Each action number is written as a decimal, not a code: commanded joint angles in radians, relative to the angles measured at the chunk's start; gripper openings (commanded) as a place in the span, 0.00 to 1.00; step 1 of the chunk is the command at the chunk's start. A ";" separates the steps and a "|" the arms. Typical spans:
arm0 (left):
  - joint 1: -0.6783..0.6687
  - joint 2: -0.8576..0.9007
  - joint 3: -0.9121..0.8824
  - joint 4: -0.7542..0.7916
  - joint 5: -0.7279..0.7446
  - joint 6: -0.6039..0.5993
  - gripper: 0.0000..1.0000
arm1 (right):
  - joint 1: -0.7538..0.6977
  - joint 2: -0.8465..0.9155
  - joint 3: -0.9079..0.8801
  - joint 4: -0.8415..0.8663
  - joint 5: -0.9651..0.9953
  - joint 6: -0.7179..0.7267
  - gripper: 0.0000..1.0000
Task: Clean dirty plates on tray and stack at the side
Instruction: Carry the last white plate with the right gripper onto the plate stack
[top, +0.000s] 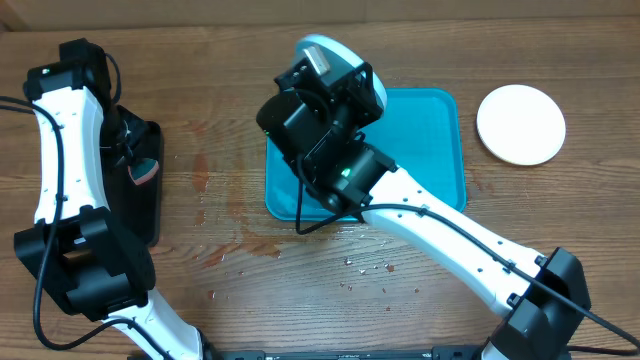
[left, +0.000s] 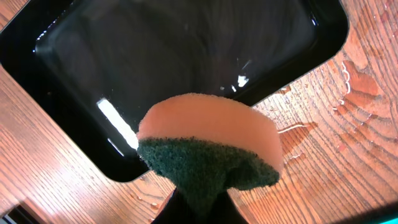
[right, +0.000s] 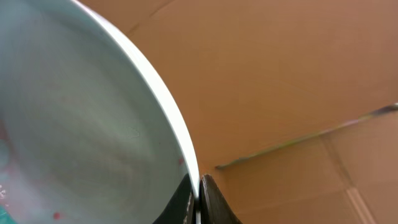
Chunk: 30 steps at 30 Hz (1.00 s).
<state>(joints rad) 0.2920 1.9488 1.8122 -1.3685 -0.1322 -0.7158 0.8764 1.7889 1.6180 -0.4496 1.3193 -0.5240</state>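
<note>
My right gripper (right: 198, 193) is shut on the rim of the pale mint plate (right: 81, 124), which has small red smears near its lower left. In the overhead view this plate (top: 326, 50) is held tilted up over the far left end of the turquoise tray (top: 430, 150), mostly hidden behind the right wrist (top: 325, 110). A white plate (top: 520, 124) lies on the table right of the tray. The yellow-green rimmed plate is out of view. My left gripper (left: 199, 208) is shut on an orange sponge with a green scrub side (left: 211, 140).
A black rectangular tray (left: 186, 56), wet inside, lies under the sponge at the table's left (top: 150, 212). Water drops and wet patches lie on the wood in front of the turquoise tray (top: 365, 265). A cardboard wall stands at the back.
</note>
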 joint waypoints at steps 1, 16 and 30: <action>0.002 0.005 -0.004 0.004 0.031 0.021 0.04 | 0.021 -0.014 0.021 0.113 0.146 -0.245 0.04; -0.001 0.005 -0.004 0.013 0.071 0.059 0.04 | -0.401 -0.059 -0.052 -0.386 -0.877 0.869 0.04; -0.023 0.005 -0.004 0.031 0.100 0.071 0.04 | -1.232 0.070 -0.061 -0.437 -1.389 0.892 0.04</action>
<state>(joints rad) 0.2874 1.9488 1.8111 -1.3388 -0.0467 -0.6731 -0.3088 1.8137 1.5547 -0.9020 -0.0204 0.3462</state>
